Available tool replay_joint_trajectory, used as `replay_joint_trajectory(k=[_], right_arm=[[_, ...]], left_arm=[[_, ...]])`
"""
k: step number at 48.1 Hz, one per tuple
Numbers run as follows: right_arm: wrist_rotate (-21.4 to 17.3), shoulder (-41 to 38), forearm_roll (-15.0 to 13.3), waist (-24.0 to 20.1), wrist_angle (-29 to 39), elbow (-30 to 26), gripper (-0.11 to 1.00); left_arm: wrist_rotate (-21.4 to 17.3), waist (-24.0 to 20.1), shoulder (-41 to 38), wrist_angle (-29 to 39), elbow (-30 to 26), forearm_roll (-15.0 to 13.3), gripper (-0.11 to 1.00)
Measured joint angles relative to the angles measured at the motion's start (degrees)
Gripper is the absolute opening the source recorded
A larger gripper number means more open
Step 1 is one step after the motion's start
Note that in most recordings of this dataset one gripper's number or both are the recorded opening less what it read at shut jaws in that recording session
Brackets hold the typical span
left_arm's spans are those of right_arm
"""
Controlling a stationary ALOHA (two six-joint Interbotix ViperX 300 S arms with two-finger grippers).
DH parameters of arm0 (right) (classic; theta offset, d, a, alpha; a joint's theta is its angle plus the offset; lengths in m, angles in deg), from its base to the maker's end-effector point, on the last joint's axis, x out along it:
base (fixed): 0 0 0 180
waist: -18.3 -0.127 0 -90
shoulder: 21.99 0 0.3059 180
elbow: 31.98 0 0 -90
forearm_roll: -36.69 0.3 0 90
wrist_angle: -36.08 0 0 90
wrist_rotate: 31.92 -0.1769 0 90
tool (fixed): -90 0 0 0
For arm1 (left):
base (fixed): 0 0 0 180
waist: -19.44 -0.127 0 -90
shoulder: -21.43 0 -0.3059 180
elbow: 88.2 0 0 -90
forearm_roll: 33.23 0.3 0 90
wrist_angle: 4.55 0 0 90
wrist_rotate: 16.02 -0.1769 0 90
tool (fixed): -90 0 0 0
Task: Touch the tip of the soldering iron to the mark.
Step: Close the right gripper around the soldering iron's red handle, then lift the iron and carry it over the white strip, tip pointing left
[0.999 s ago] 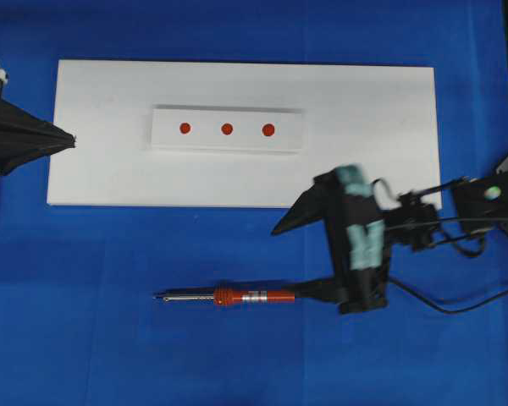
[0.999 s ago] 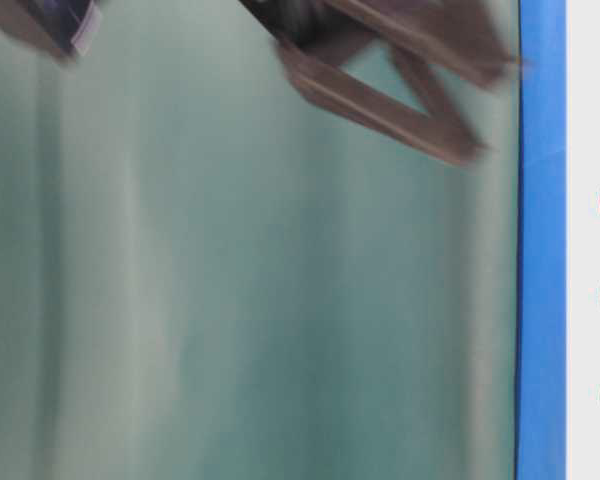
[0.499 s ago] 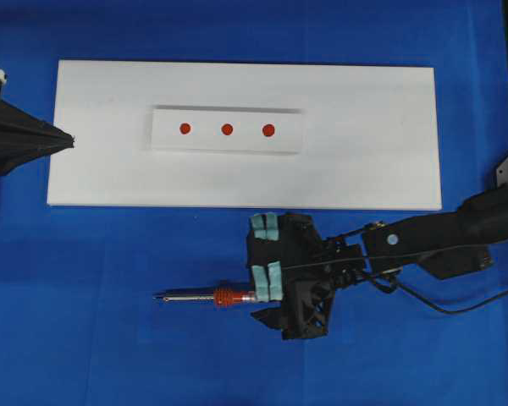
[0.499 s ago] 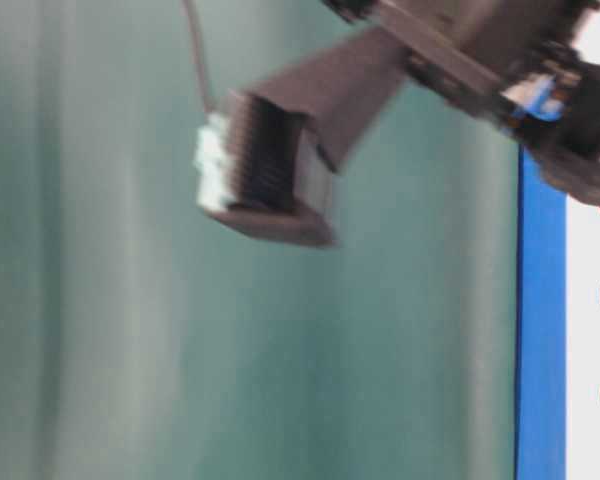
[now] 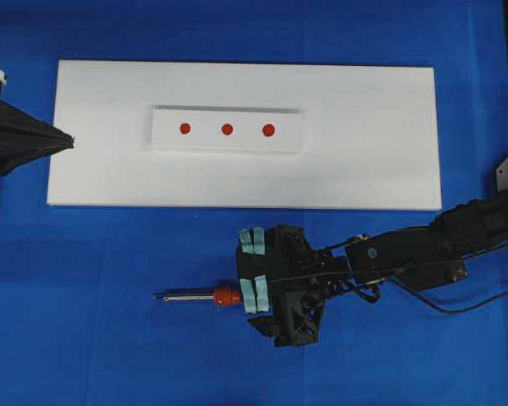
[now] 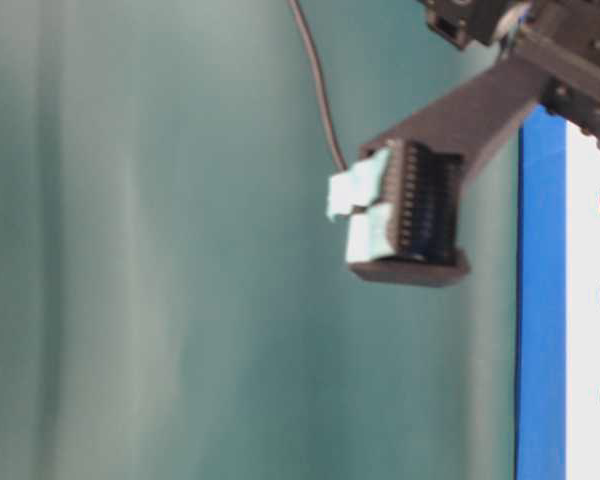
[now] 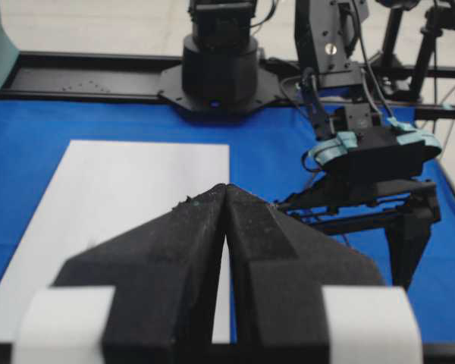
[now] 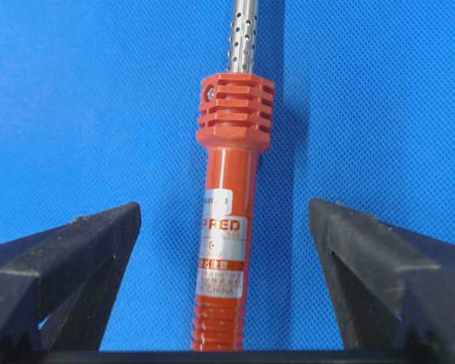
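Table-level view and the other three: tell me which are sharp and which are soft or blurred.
Table-level: right gripper looms close and soft-edged before a hazy green backdrop. Overhead: evenly lit, crisp; the soldering iron reads clearly. Right wrist: sharp, the handle's label is partly legible, with a shadow beside it. Left wrist: the left gripper is near and slightly soft.

The right gripper [image 5: 256, 271] is coming down and leftward over the soldering iron [image 5: 205, 296], having left its earlier spot near the white board's [image 5: 389, 161] lower edge; it is now covering the red handle it was beside a second ago, jaws spread wide on either side of the handle [image 8: 227, 265]. In the table-level view its fingers [image 6: 410, 215] are out of the picture.
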Motion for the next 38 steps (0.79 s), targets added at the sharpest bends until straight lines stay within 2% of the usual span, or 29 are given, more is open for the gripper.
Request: replay_joint_trajectory(k=[5,11,24,38], right_arm=[[0.0,-0.4,0.0,0.0,-0.2,-0.2,0.79],[0.2,-0.8,0.0,0.1,-0.4,-0.4,0.65],[0.0,-1.6,0.0,0.2,-1.0,-0.7,0.06],[-0.1,-1.5,0.0,0.2,-1.3,-0.7,0.06]], left_arm=[[0.0,0.0,0.0,0.0,0.2,0.0,0.0],[0.0,0.0,0.0,0.0,0.2,0.0,0.0],[0.0,0.0,0.1,0.0,0.2,0.0,0.0],[0.0,0.0,0.4,0.0,0.2,-0.1,0.0]])
